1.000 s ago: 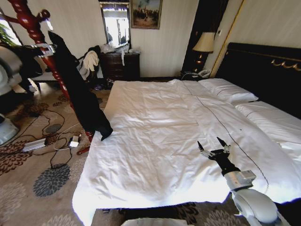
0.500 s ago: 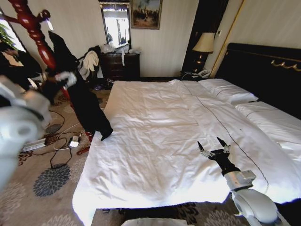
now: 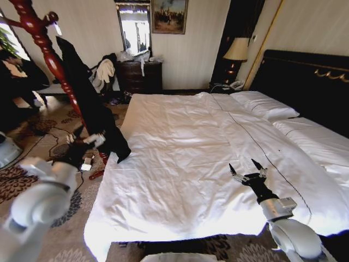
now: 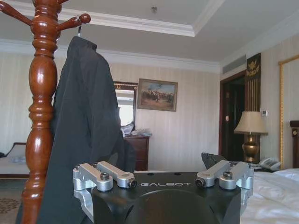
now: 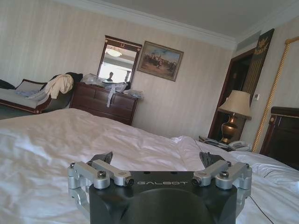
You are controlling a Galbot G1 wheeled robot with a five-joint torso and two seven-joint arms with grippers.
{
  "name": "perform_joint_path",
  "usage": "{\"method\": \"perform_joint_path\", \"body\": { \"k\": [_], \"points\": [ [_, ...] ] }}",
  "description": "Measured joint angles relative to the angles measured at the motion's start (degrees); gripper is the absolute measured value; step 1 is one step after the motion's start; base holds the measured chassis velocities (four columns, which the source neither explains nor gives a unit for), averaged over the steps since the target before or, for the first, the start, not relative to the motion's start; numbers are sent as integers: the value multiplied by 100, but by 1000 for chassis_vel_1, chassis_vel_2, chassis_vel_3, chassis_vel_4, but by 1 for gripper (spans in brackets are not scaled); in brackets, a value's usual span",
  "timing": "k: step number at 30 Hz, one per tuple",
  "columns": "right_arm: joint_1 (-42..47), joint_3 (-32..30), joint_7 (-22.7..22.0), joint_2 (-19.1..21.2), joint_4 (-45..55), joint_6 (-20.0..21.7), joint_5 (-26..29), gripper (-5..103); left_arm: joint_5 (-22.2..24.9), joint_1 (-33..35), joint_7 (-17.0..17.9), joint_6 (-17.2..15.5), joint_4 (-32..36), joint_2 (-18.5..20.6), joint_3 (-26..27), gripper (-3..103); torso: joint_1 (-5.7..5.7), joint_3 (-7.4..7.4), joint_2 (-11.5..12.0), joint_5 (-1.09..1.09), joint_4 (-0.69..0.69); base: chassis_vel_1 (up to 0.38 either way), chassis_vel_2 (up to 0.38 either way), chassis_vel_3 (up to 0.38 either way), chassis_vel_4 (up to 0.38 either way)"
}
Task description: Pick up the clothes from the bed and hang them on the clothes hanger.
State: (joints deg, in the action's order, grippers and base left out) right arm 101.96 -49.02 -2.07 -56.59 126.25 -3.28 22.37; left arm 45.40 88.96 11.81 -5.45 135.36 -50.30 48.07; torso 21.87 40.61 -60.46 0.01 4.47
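Head view: the large limp black long-sleeved garment [image 3: 90, 103] hangs down the tall reddish-brown turned wooden coat stand [image 3: 46, 54] at the left of the room, off the very wide bed with wrinkled white sheets [image 3: 180, 164]. Only its lowest fold rests against the bed's left edge. The sheets carry no other clothing. The left tool [image 3: 87, 140] sits low beside the garment's lower part, just off the mattress edge; from here I cannot tell whether its fingers are apart or together. The right tool [image 3: 247, 169] hovers over the sheets at the near right, fingers spread, holding nothing.

Left wrist view: the black garment [image 4: 86, 135] drapes from its shoulders, close to the red-brown stand [image 4: 42, 107]. A thin silver wire hook [image 4: 79, 31] rises from the collar to one of the stand's pegs, so a hanger seems to be inside the shoulders, though its body is covered by cloth. The left tool [image 4: 163, 179] has its fingers spread wide and empty, with the garment just beyond it.

Right wrist view: the right tool [image 5: 159, 173] is spread apart and empty above bare white sheets [image 5: 56, 144].

By my judgement the task looks nearly or wholly done: the garment is off the bed and hung, and both tools are free. What may remain is lifting the trailing hem clear of the mattress's left edge.
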Motion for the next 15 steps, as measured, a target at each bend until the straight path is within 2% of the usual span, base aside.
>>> {"method": "perform_joint_path", "body": {
  "k": [1, 4, 6, 11, 15],
  "points": [
    [0, 0, 0, 0, 0, 0, 0, 100, 0, 0, 0, 0, 0, 0, 0, 100, 0, 0, 0, 0, 0, 0, 0, 0, 0],
    [0, 0, 0, 0, 0, 0, 0, 100, -591, 431, -177, 304, -25, -426, -185, 100, 0, 0, 0, -1, -1, 0, 0, 0, 0],
    [0, 0, 0, 0, 0, 0, 0, 100, -732, 550, -241, 394, -26, -532, -240, 100, 0, 0, 0, -1, -1, 0, 0, 0, 0],
    [0, 0, 0, 0, 0, 0, 0, 100, -1624, 1149, -589, 903, -96, -959, -536, 100, -1, 0, 0, 0, 0, 0, 0, 0, 0],
    [0, 0, 0, 0, 0, 0, 0, 100, -1972, 1446, -722, 1130, -163, -1189, -645, 100, 0, 0, 0, 0, -1, 0, 0, 0, 0]
  ]
}}
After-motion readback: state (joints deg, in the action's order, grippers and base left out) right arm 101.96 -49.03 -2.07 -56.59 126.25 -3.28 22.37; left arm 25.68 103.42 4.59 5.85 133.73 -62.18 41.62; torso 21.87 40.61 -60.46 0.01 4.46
